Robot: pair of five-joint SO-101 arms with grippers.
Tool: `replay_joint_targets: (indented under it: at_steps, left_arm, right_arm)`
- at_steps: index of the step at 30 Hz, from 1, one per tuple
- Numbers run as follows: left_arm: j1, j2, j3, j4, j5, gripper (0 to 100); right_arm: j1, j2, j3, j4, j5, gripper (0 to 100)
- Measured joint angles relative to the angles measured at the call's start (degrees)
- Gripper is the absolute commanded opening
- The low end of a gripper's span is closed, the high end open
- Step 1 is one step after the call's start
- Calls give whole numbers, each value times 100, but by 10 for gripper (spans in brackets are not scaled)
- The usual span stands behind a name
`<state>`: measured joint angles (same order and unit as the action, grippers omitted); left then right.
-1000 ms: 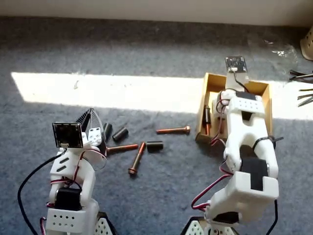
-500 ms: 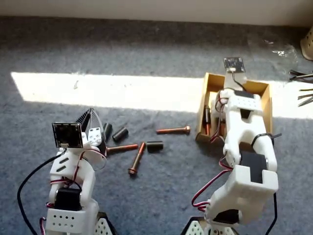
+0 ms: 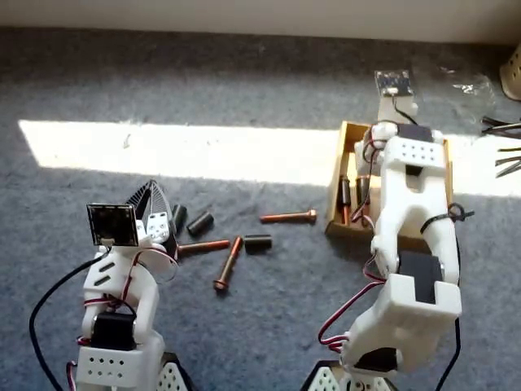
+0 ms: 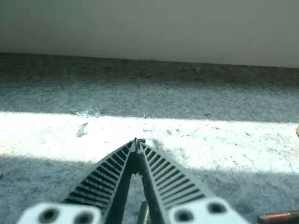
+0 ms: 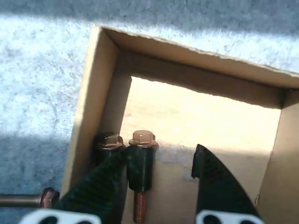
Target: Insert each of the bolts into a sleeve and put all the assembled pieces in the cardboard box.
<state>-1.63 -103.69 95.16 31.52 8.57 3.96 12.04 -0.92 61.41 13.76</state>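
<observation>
The grey carpet [image 3: 244, 98] is the biggest thing here. The cardboard box [image 3: 335, 175] sits on it, right under the right gripper [image 5: 161, 154]. That gripper's fingers [image 5: 212, 182] are spread wide and hold nothing. Two assembled pieces [image 5: 141, 161] lie in the box by its wall, one just beside a finger. The left gripper [image 4: 136, 143] has its fingers pressed together with nothing between them. Three loose bolts [image 3: 287, 217] and three black sleeves [image 3: 257, 243] lie on the carpet between the left fingers and the box.
</observation>
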Motion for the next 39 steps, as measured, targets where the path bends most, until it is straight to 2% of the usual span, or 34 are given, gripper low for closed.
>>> replay_joint_targets:
  at_steps: [14,21,28,32,39]
  left_arm:
    - [0,0,44,-18,0,20]
    - [-220,0,44,-18,-44,20]
    - [-220,0,44,-18,-44,20]
    - [-220,0,44,-18,-44,20]
    - [-220,0,44,-18,-44,20]
  right_arm:
    - [-1697,0,-3367,3305,44,170]
    - [-2180,-26,-4176,3833,44,170]
    - [-2725,-1152,-3824,3851,70,170]
    - [-2936,-2022,-3077,3851,422,170]
    - [-3147,-3024,-993,3692,1846,170]
